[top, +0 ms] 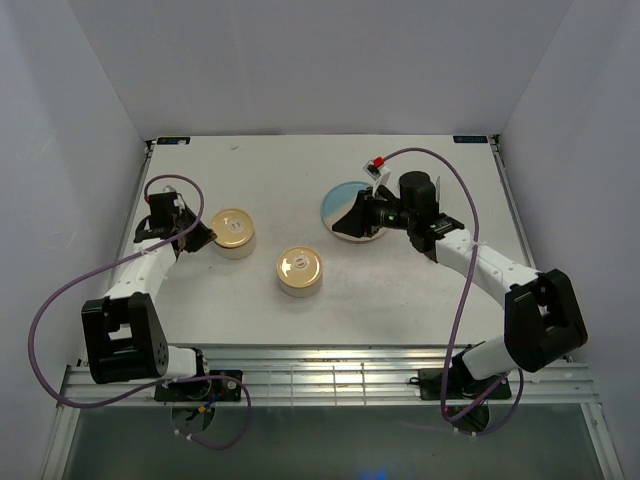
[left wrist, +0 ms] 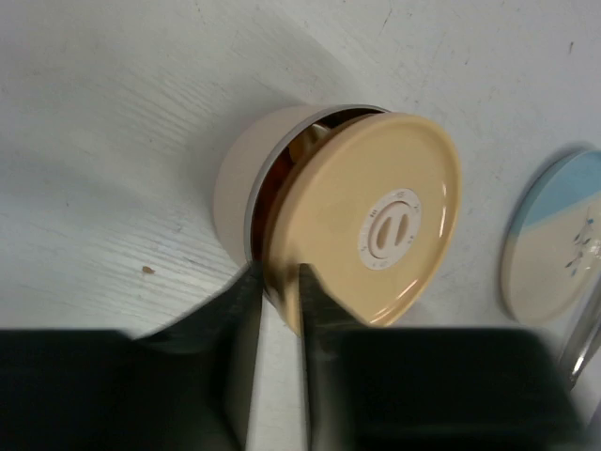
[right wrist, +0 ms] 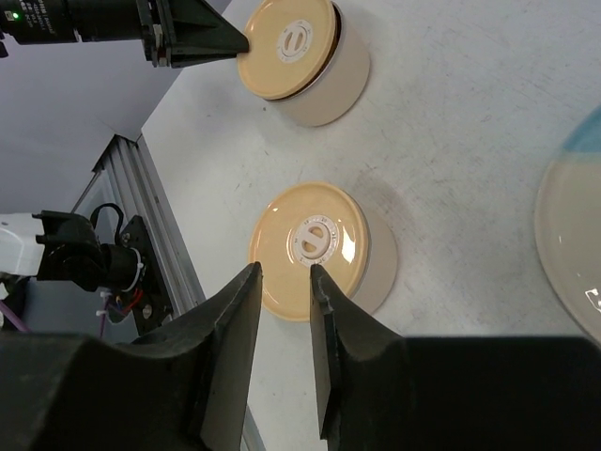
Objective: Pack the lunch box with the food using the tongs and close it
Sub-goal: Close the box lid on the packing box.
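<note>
Left gripper (left wrist: 279, 271) is reaching in from the side at the left tin (left wrist: 233, 193), its two fingers standing only a narrow way apart with the rim of the lid (left wrist: 376, 225) lying in the gap between them. Whether the fingers are pinching that rim or sitting just clear of it cannot be told. The lid is tilting off the tin's mouth, and through the opening brown and orange food (left wrist: 274, 174) is showing inside.

Right gripper (right wrist: 285, 270) is hanging over the plate (top: 342, 205), its fingers also narrowly parted. The wrist view is showing nothing clearly between them, so it is holding nothing.

The middle tin (right wrist: 380, 268) is standing by itself nearer the arms, well apart from the left tin, with its second lid (right wrist: 310, 246) sitting flat and square on top. Both tins are short and round with pale sides, and both lids are light tan with a small white round fitting at the centre. The plate is showing cream and light blue. A slim silvery strip (left wrist: 584, 343) is appearing beside the plate in the left wrist view, too blurred to name.

Everything is resting on a white table (top: 280, 170) with faint grain, and plain white walls (top: 320, 60) are closing it in. Purple cables (top: 45, 320) are looping from both arms.
</note>
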Controlling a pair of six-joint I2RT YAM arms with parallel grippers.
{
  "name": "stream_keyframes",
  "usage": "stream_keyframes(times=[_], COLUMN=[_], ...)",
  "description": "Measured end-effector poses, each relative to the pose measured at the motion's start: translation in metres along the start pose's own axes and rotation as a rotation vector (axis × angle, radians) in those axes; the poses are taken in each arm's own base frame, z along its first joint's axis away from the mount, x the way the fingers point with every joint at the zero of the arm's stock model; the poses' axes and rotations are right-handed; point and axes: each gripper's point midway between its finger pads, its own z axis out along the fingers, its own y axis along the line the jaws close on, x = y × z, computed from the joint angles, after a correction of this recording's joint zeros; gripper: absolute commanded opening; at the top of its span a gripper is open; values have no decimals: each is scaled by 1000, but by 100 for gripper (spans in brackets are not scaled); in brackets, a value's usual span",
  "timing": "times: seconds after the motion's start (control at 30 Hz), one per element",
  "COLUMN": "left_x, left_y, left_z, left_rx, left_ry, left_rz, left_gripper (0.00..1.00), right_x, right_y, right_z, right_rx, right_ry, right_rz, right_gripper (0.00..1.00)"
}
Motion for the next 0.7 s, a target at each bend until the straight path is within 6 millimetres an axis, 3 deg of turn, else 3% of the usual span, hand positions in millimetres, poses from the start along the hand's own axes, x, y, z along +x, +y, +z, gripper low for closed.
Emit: stream_keyframes(times=[0.1,0.23,0.3,0.4,0.5,0.6,0.7], left_x=[-1,-7,-16,-39,-54,-52,-29], left_y=[3,5,0,-15,-29,-35,-29], left_z=[0,-7,-12,-20,-24,-25,-14], left_rx=[-19,-50,-51,-26,28,90,133], left_ry=[-11,-40,-58,-112,-167,-194,-155], left_rz=[-3,-11,-11,-7,-7,-3,-8], left_gripper=[63,67,63,40,22,17,14], right_x=[2,-10,-25,-49,-48,-41,-37], right_y=[0,0,3,10,19,15,9], right_z=[1,8,20,51,91,135,181], right_rx=[10,26,43,60,61,83,96], right_ry=[8,9,10,6,45,93,137], right_rz=[4,-14,-35,-88,-116,-131,-157], right_gripper=[34,32,21,19,14,11,8])
